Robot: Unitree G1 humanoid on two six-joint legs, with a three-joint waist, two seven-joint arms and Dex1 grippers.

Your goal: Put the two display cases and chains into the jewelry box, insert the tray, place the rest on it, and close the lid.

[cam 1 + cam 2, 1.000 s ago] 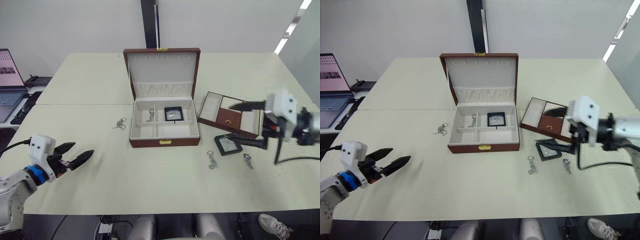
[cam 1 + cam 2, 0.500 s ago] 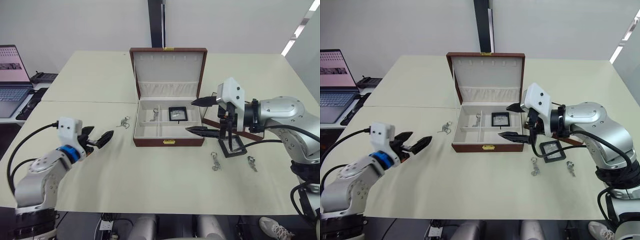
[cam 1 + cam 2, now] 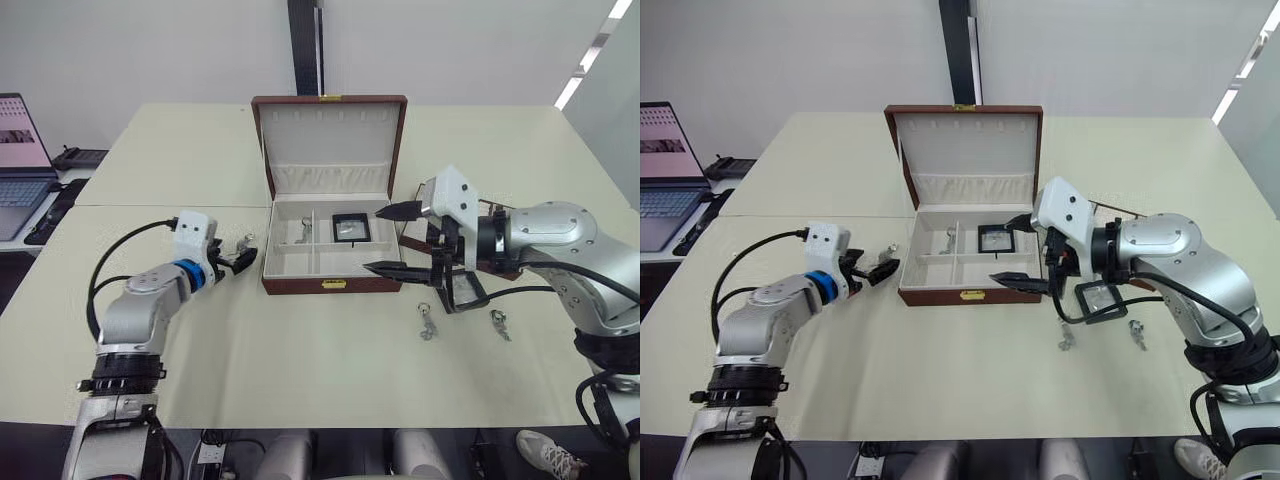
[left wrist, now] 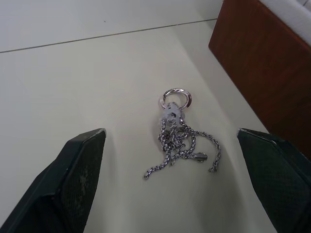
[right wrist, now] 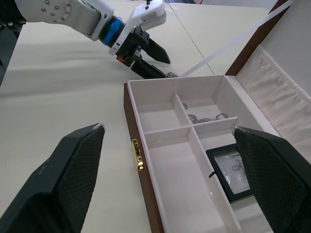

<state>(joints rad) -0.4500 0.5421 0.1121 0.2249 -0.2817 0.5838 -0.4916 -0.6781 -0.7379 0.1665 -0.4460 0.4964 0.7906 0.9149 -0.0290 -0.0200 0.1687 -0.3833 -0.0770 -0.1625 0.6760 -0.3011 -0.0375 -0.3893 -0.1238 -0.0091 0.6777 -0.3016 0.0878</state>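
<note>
The jewelry box (image 3: 330,283) stands open mid-table, its lid (image 3: 330,140) upright. One display case (image 3: 349,227) lies in its back right compartment, and a chain (image 3: 302,232) in the back left one. A second chain (image 4: 181,136) lies on the table left of the box, between the fingers of my open left gripper (image 3: 240,260). My right gripper (image 3: 380,240) hangs open over the box's right end. The other display case (image 3: 463,290) lies right of the box, partly behind that arm. The arm also hides most of the tray (image 3: 407,240). Two trinkets (image 3: 426,322) (image 3: 497,322) lie in front.
A laptop (image 3: 20,150) sits on a side table at the far left. A black pillar (image 3: 303,45) rises behind the table. A cable (image 3: 120,260) loops from my left wrist.
My left gripper has reached forward and right to the chain beside the box. My right gripper has shifted left over the box. The camera has also shifted.
</note>
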